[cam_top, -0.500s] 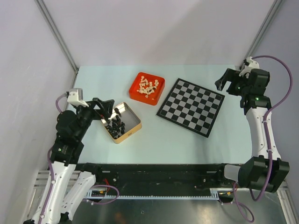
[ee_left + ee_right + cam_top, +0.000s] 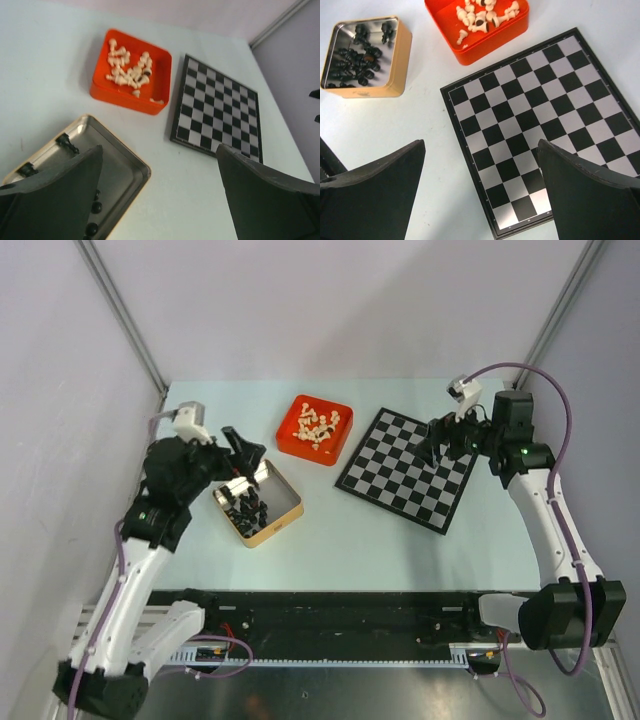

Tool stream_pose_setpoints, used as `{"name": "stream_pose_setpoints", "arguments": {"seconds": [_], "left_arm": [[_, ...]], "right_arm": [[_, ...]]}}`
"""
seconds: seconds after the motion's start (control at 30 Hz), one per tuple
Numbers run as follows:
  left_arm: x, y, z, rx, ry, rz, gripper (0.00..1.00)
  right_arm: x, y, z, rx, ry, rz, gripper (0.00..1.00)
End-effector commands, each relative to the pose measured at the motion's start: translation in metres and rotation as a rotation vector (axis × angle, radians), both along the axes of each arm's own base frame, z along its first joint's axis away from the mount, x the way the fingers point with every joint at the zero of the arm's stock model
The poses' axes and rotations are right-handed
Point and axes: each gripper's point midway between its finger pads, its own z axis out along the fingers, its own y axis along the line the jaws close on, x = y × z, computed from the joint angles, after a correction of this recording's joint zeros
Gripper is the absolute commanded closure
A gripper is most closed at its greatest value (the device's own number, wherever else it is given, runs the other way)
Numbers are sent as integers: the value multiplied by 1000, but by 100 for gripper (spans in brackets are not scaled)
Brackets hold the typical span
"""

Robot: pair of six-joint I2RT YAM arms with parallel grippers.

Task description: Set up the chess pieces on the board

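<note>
A pale mint surface (image 2: 350, 540) fills the middle of the overhead view. Plain lilac-grey walls close it in: a back wall (image 2: 340, 310), a left side wall (image 2: 50, 390) and a right side wall (image 2: 615, 350). Thin metal posts (image 2: 120, 315) slant up from the far corners, where the walls meet. A black bar (image 2: 340, 605) runs along the near edge, with a pale slotted metal rail (image 2: 340, 662) below it. The light is soft and even, and the shadows are faint.

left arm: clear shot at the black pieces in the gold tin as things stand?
Probably yes. The left gripper is open, just over the far edge of the tin; no lid, and nothing covers the black pieces.
</note>
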Motion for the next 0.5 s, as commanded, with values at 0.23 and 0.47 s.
{"name": "stream_pose_setpoints", "arguments": {"seconds": [0.23, 0.47], "left_arm": [[35, -37, -60, 166, 295, 14, 0], [60, -37, -114, 286, 471, 47, 9]], "right_arm": [[-4, 7, -19, -70, 19, 135, 0], [-19, 21, -37, -53, 91, 245, 1]]}}
